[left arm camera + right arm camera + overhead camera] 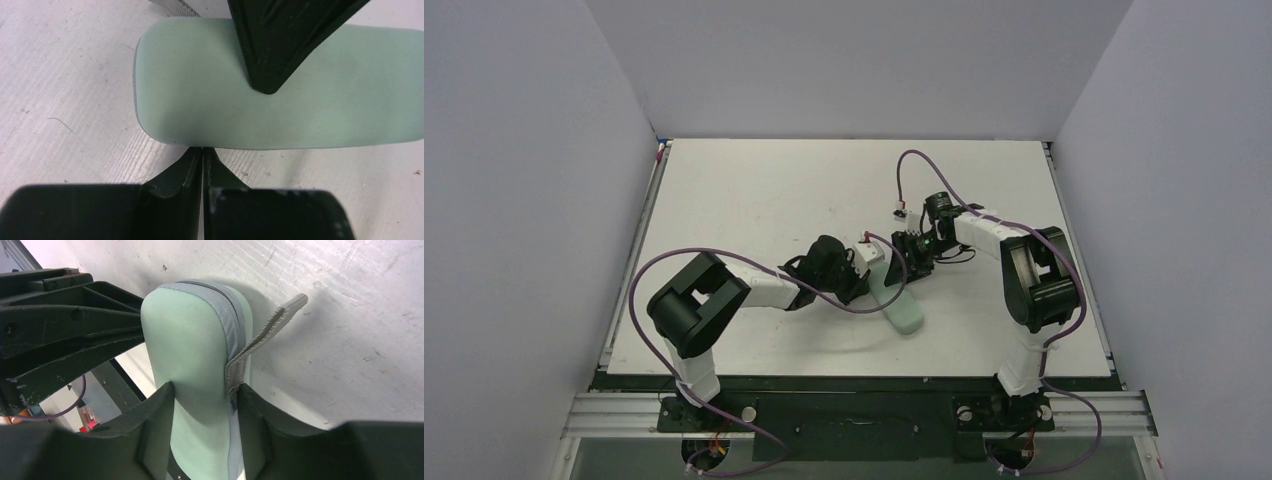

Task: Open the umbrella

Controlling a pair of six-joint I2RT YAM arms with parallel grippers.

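Note:
No umbrella shows in any view. A pale mint-green oval case (905, 313) lies flat on the table between the two arms. My left gripper (871, 285) is shut with nothing in it, and in the left wrist view (202, 149) its tips touch the long edge of the case (200, 100). My right gripper (902, 262) stands over the case's far end. In the right wrist view its jaws (204, 387) are apart, one finger on each side of the case (190, 340). A grey zipper strap (270, 325) sticks out free beside the right finger.
The white table (774, 190) is enclosed by grey walls on three sides. A purple cable (906, 165) loops above the right arm, and another (754, 262) runs along the left arm. The right gripper's finger (280, 45) hangs over the case in the left wrist view.

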